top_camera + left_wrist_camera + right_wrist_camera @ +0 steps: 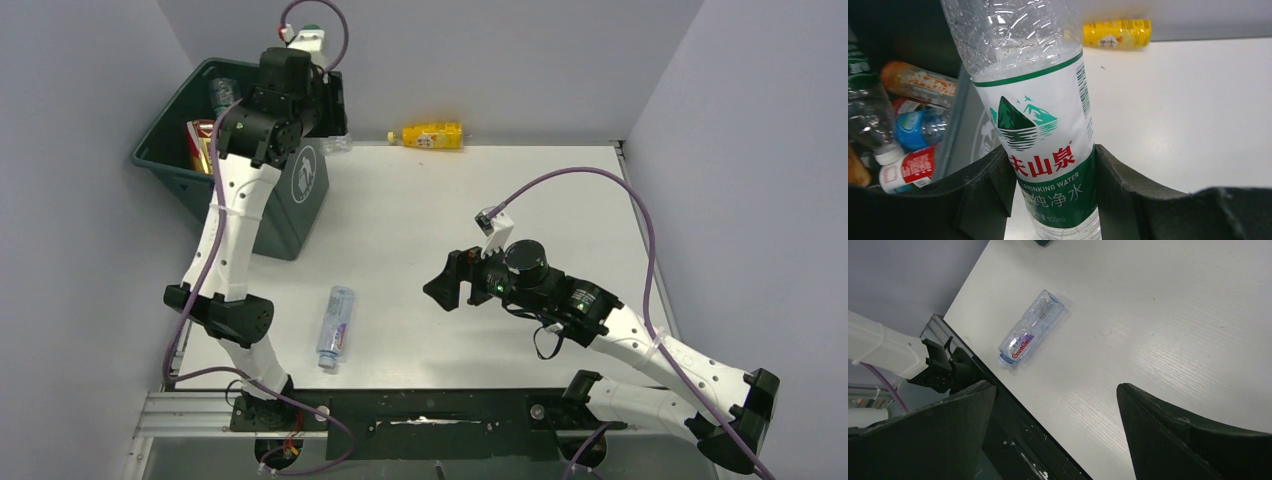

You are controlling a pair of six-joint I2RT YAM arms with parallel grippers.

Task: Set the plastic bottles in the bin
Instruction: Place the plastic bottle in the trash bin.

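Observation:
My left gripper (pixel 334 122) is shut on a clear bottle with a green and white label (pixel 1040 125) and holds it over the right rim of the dark green bin (pixel 290 215). In the left wrist view the bin rim (pixel 954 125) is just left of the bottle, and several bottles (pixel 913 130) lie inside the bin. A yellow bottle (pixel 432 135) lies at the table's far edge. A clear bottle with a blue cap (pixel 335 325) lies near the front edge. My right gripper (pixel 447 287) is open and empty, above the table to the right of that bottle (pixel 1030 332).
The bin stands at the table's far left corner, beside the grey left wall. The black mounting rail (pixel 430 410) runs along the near edge. The left arm's lower link (pixel 878 347) shows at the left of the right wrist view.

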